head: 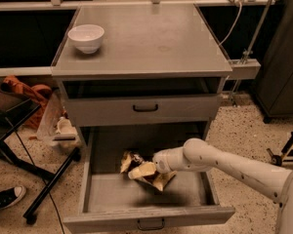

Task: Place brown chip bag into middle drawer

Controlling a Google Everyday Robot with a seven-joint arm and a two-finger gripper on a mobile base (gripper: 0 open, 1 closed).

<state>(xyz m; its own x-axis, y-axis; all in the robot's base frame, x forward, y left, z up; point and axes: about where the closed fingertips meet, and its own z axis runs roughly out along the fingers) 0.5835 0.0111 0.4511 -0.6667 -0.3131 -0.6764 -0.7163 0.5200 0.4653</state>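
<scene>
Bottom centre of frame: middle drawer (pixel 110 195) pulled fully out, low front strip with a small bail handle (pixel 150 224) nearest the camera, flat grey floor exposed. Brown chip bag (pixel 142 171) sits inside this drawer, centre to right of centre, crumpled, pale yellow ends showing around a dark middle; a dark shadow lies on the floor just below it. Gripper (pixel 157 165) is inside the drawer at the bag's right edge, touching it; whether it is clamped on the bag or loose cannot be told, its tip being hidden by the foil. White arm (pixel 224 163) enters from the lower right corner and crosses over the drawer's right wall. Lower left: a dark sneaker (pixel 5 199) on the speckled floor, and black stand legs (pixel 51 184) running diagonally. Mid frame: the drawer above (pixel 112 112), shut, taller flat front with a black handle (pixel 145 107); above it an open dark slot. Left of the cabinet: a clear plastic bag (pixel 56 126) and an orange cloth (pixel 27 90). Upper frame: grey cabinet top (pixel 151 38), white bowl (pixel 86 37) upright at its left edge, about midway front to back. Upper right: a white cable (pixel 231 26) hanging down behind the cabinet.
</scene>
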